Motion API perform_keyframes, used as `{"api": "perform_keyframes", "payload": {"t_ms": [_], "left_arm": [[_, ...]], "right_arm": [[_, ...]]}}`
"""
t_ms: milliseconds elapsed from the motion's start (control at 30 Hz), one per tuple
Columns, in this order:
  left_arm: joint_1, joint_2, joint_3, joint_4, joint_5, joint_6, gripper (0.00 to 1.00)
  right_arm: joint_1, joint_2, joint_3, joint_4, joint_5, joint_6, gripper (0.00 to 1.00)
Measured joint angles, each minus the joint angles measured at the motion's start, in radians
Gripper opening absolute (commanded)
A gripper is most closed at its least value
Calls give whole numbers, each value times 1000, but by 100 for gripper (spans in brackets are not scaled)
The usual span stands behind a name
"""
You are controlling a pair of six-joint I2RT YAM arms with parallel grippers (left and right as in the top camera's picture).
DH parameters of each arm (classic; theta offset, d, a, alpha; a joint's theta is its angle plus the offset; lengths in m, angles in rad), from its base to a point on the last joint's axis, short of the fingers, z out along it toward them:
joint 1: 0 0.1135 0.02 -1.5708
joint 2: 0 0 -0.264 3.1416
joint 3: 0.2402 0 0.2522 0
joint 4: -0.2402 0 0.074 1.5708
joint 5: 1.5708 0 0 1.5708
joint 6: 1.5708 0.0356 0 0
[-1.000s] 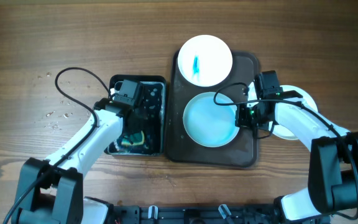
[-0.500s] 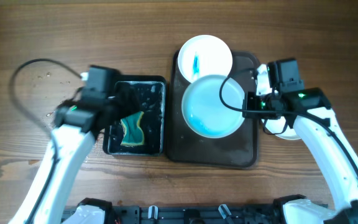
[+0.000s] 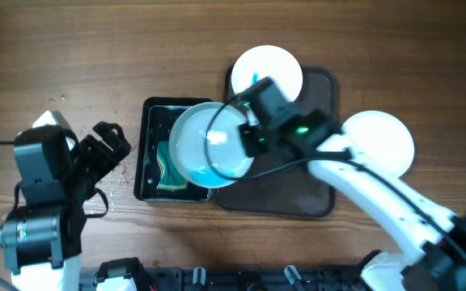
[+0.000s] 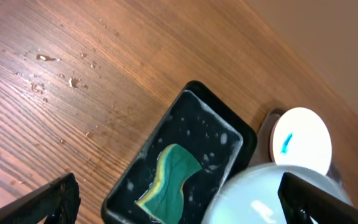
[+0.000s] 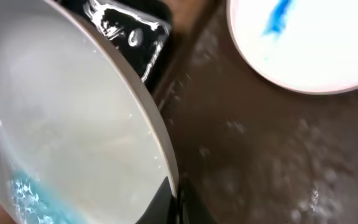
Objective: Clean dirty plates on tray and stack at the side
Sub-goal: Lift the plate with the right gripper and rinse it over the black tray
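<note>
Wood table (image 3: pixel 217 32), and my right arm is stretched way across to the left, forearm running diagonally over the brown tray (image 3: pixel 273 198). Right gripper (image 3: pixel 251 139) is clamped on the right rim of 1 white plate (image 3: pixel 205 145), holding it up above the black tray (image 3: pixel 154 121) so it covers part of the teal sponge (image 4: pixel 173 171). Wrist cam shows watery blue at that plate's low edge. A 2nd plate (image 3: pixel 267 71) with a blue smear sits at the brown tray's far end, poking over the rim. The 3rd, a plain white plate (image 3: pixel 377 141), lies on the table just right of the brown tray. Left arm is folded back at the left side, left gripper (image 3: pixel 110 149) empty with fingers (image 4: pixel 58 199) spread wide, near some water droplets (image 4: pixel 42 58).
</note>
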Motion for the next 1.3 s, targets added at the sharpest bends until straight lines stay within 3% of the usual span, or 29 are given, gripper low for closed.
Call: {"api": "perform_keyframes", "payload": {"t_ms": [400,700,1033,1300], "left_arm": [[0,-3,0,-27,8,0,100],[0,-3,0,-27,14,0,100],[0,-3,0,-27,14,0,100],[0,-3,0,-27,15,0,100]], "right_arm": [[275,71,5,256,517,26,4],[385,71,8,385,875,-149,4],[468,71,9,513,987,-354,4],[468,71,9,540,996,-425,4]]}}
